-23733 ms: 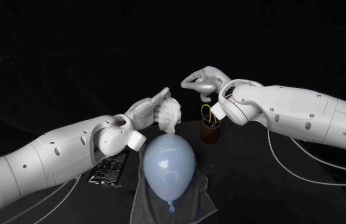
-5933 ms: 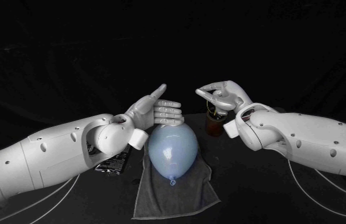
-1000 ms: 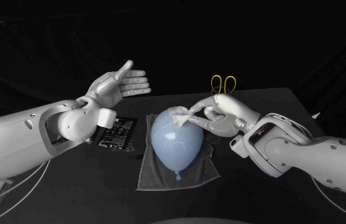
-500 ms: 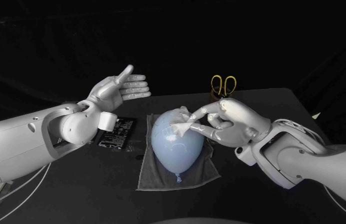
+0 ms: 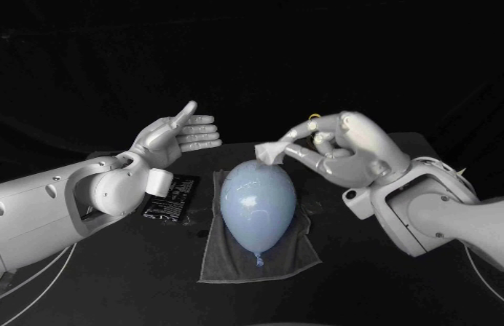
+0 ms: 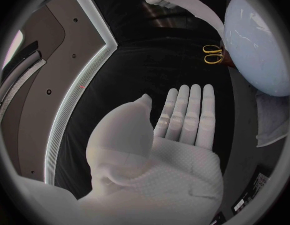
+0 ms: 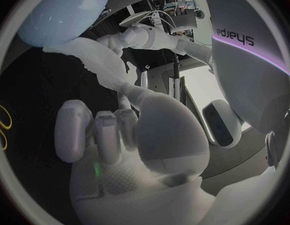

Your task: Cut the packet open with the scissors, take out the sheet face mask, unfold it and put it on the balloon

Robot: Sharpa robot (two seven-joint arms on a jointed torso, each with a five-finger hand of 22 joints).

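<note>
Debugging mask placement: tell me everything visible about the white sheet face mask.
The white sheet face mask is a thin, limp sheet, bunched and crumpled, not unfolded. The right robot hand pinches one end of it between fingertips and holds it in the air. Its loose end hangs at the far tip of the pale blue oval balloon. The right wrist view suggests it touches the balloon there.

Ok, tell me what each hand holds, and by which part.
Right hand pinches the sheet face mask by one crumpled end between its fingers; left hand holds nothing.
</note>
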